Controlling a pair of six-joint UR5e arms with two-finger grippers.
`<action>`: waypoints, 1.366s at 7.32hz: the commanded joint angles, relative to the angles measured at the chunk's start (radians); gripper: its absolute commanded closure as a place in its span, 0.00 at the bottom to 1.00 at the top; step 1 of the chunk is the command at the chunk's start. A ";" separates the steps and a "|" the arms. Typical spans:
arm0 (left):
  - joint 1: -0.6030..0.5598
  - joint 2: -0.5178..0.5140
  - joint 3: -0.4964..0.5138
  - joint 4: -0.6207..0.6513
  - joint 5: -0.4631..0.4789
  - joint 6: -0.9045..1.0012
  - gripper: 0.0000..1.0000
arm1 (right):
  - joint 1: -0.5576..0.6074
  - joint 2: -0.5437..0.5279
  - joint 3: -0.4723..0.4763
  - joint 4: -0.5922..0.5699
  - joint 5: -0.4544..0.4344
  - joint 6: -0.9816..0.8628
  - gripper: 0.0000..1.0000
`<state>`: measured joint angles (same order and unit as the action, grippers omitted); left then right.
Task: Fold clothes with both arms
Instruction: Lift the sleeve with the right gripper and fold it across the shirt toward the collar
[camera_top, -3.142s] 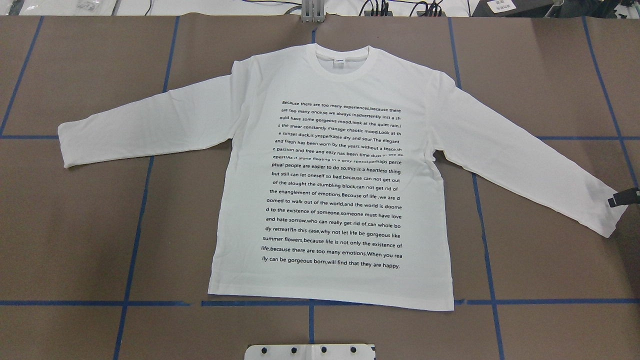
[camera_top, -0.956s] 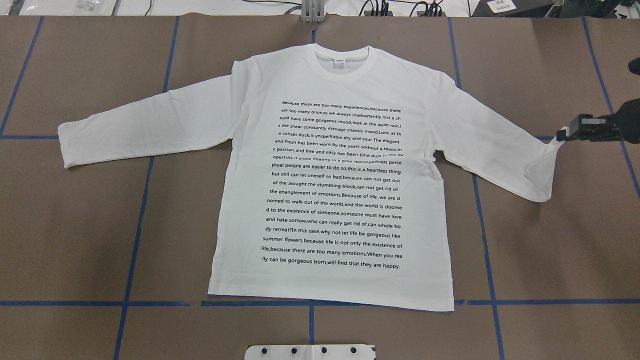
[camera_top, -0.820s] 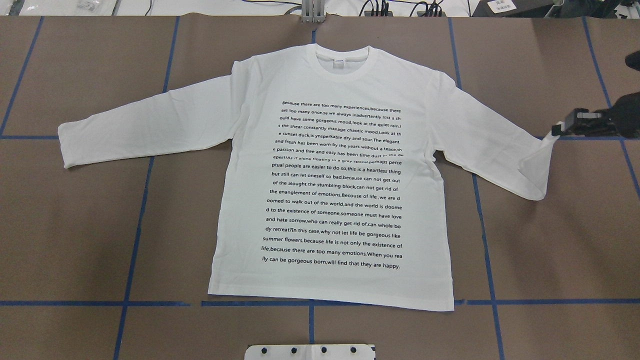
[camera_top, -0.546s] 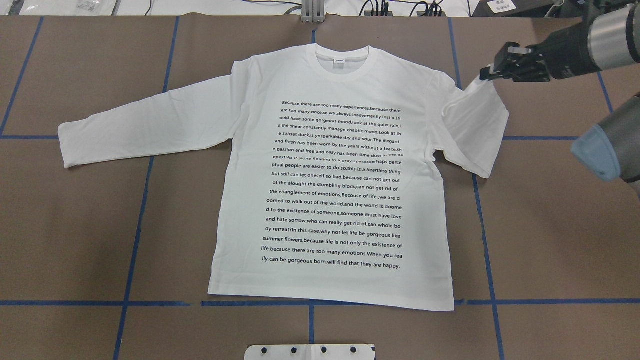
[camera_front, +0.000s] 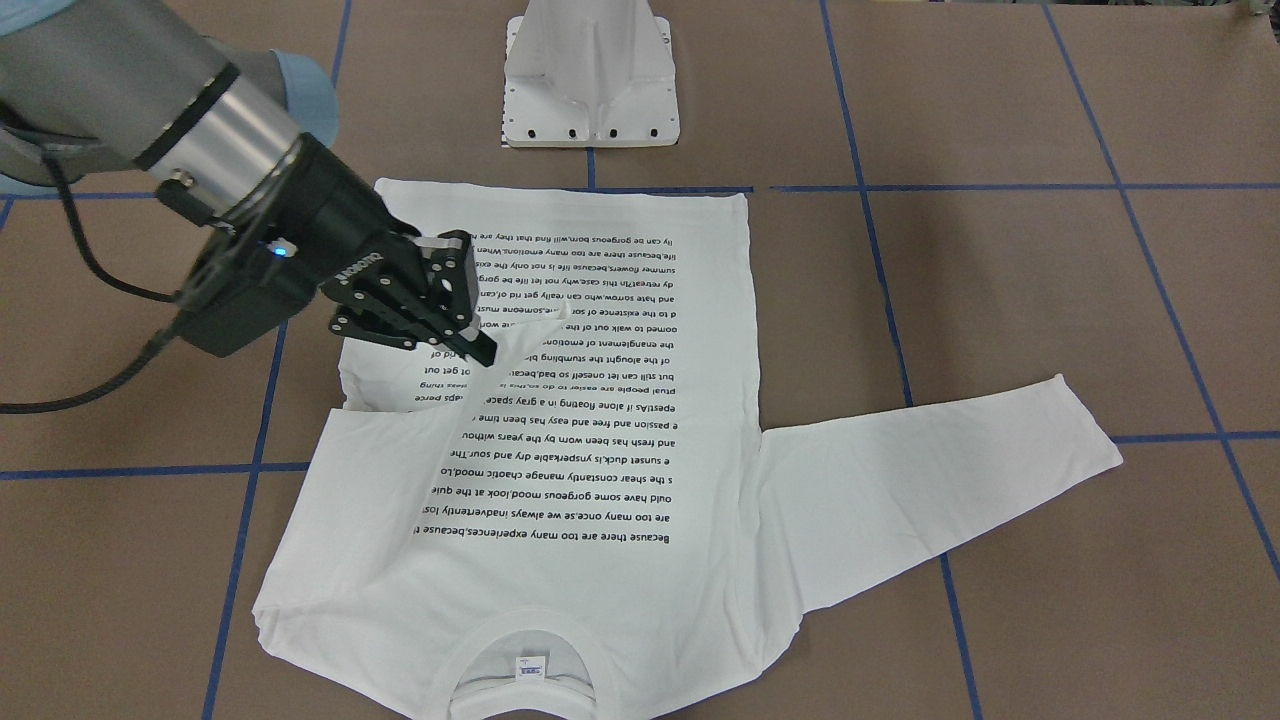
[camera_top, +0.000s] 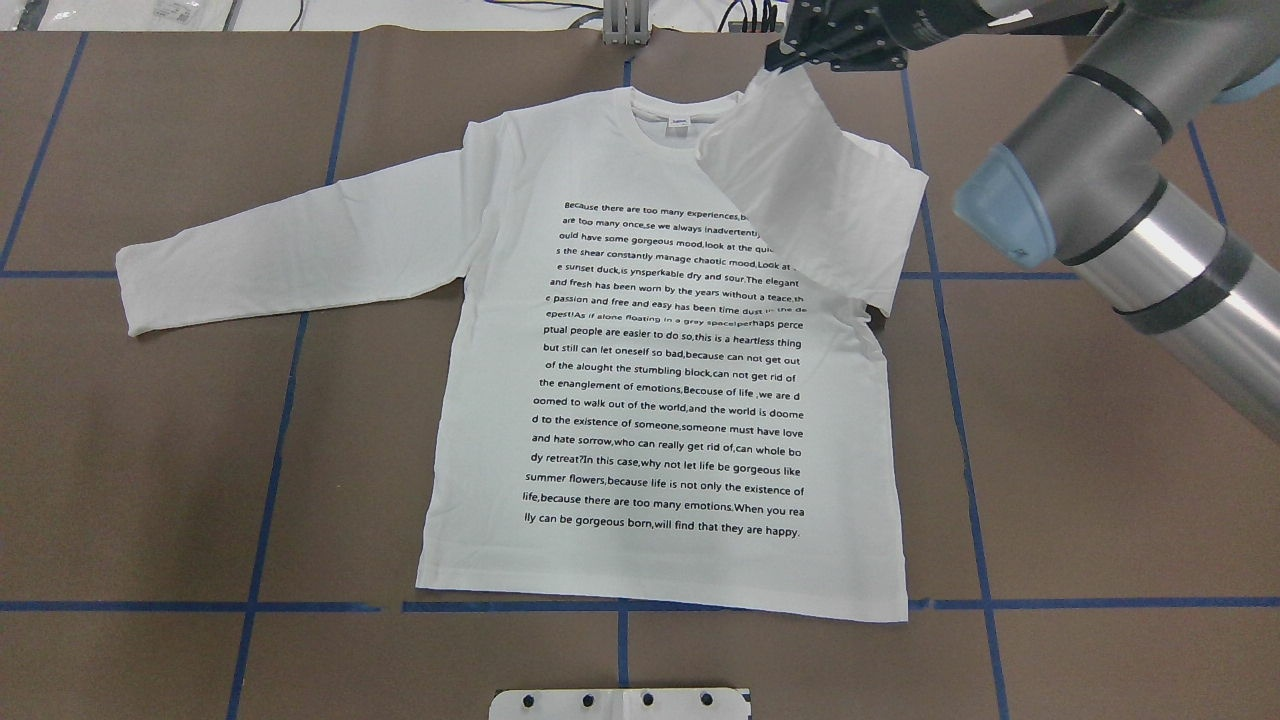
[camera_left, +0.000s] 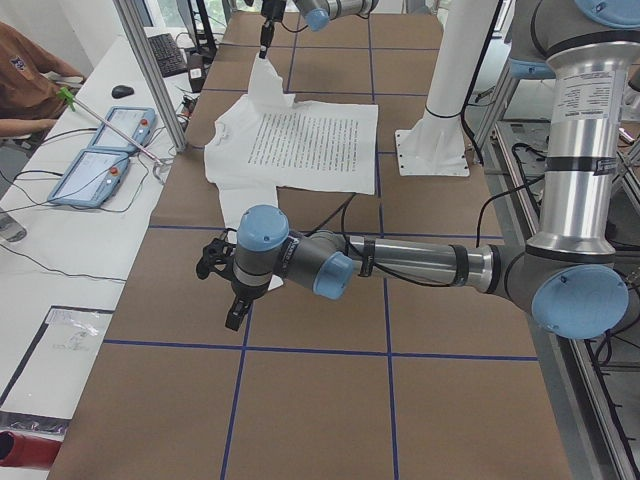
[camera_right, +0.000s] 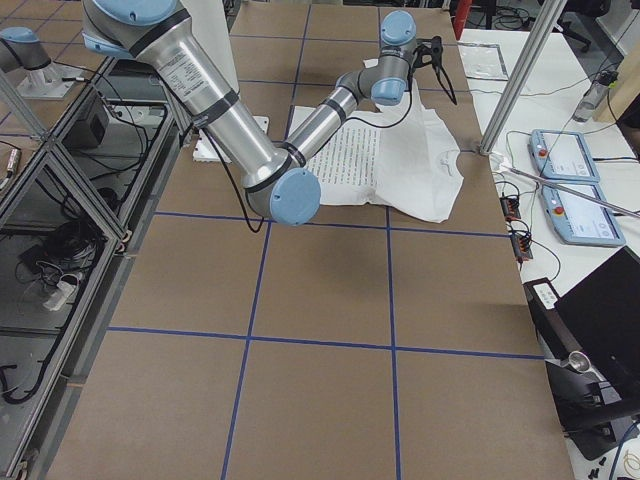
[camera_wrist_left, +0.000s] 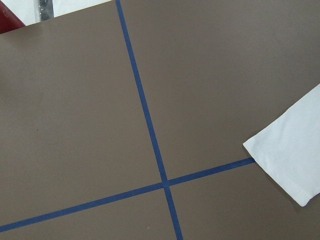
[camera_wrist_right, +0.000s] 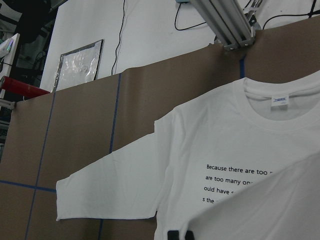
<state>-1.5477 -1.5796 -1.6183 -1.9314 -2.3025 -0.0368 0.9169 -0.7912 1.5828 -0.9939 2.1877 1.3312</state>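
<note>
The white long-sleeved shirt (camera_top: 650, 400) lies flat on the brown table, text side up, collar at the far side. My right gripper (camera_top: 778, 60) is shut on the cuff of the shirt's right sleeve (camera_top: 800, 190) and holds it raised above the shoulder, near the collar. That sleeve drapes back over the chest and hides part of the text. The front-facing view shows the same grip (camera_front: 480, 352) on the sleeve. The other sleeve (camera_top: 290, 245) lies stretched out flat. My left gripper (camera_left: 226, 290) hovers over bare table beyond that sleeve's cuff (camera_wrist_left: 292, 150); it is open.
The right arm's forearm and elbow (camera_top: 1100, 200) hang over the table's right side. The white pedestal base (camera_front: 590, 70) stands at the near edge. An aluminium post (camera_top: 625, 25) rises behind the collar. A person (camera_left: 30, 90) sits by teach pendants (camera_left: 100, 150) on a side desk.
My right gripper took the sleeve cuff at the table's right edge, lifted it and carried it left and away, folding the sleeve over the shoulder. The shirt's body and other sleeve have not moved.
</note>
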 joint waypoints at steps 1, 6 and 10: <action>0.001 -0.010 0.056 -0.052 0.000 0.000 0.00 | -0.154 0.105 -0.146 -0.014 -0.168 -0.007 1.00; 0.001 -0.042 0.104 -0.064 0.002 0.000 0.00 | -0.242 0.331 -0.521 -0.006 -0.274 -0.007 1.00; 0.001 -0.094 0.175 -0.064 0.000 0.000 0.00 | -0.282 0.417 -0.680 0.077 -0.423 -0.046 0.04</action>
<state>-1.5463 -1.6553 -1.4691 -1.9957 -2.3021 -0.0368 0.6563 -0.3935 0.9593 -0.9708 1.8366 1.3008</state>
